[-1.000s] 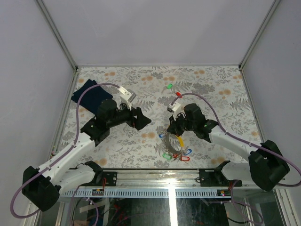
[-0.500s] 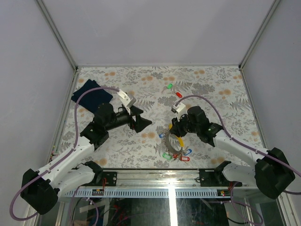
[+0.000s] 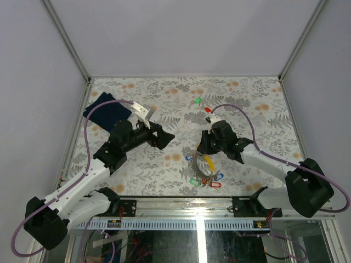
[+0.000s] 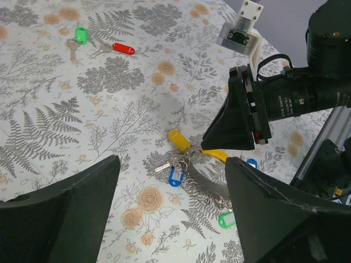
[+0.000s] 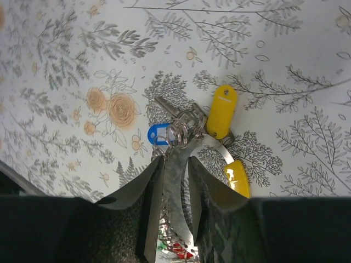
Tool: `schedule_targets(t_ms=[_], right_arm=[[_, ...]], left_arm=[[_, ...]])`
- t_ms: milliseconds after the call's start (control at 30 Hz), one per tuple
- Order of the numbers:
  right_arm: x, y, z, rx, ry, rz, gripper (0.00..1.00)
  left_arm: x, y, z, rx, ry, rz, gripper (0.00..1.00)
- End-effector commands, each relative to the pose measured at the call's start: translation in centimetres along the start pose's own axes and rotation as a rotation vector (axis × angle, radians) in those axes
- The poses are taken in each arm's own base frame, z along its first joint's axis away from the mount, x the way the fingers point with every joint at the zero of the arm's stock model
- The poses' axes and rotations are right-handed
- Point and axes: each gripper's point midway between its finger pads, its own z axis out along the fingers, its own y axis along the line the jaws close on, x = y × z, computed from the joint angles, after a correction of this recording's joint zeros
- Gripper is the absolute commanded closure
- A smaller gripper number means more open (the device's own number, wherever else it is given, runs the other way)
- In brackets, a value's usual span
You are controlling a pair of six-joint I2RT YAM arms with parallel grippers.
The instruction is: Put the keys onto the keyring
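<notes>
Judged light and slippery, the keyring (image 4: 205,185) is laid on the counter (image 5: 285,66) among the keys (image 5: 222,112). Its band, best pinched flat, is straddled by the narrowed right hand (image 5: 175,163); whether it is clamped cannot be told.

Arms: left arm (image 3: 82,179) and right arm (image 3: 269,163) have white link shells and black joint housings.
Cables: a lilac cable (image 3: 86,129) loops along each arm.
Wrist: black cylinder (image 4: 290,98) with small white lettering.
Camera mount (image 4: 241,30): white block with dark screws.
Left gripper (image 4: 171,160) and right gripper (image 5: 173,161): matte black, wedge-shaped fingers.
</notes>
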Motion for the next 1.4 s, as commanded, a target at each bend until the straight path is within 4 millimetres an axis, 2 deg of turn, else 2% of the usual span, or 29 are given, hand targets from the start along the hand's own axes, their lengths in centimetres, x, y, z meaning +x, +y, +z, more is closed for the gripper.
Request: schedule_targets(t_ms=[0,400,1367], right_arm=[[-1.3,-0.1,0.7,0.087,-0.044,0.175,0.69],[0.4,0.1,2.7,0.120,-0.003,0.267,0.70],[0.8,-0.1,5.0,0.125,0.029,0.271,0.69]], left_arm=[[-2.2,0.6,-0.1,-0.062,-0.054,-0.024,0.20],[-2.2,1.0,0.1,-0.092,-0.037,-0.051,0.18],[-2.1,1.0,0.0,-0.092,-0.028,-0.041,0.18]])
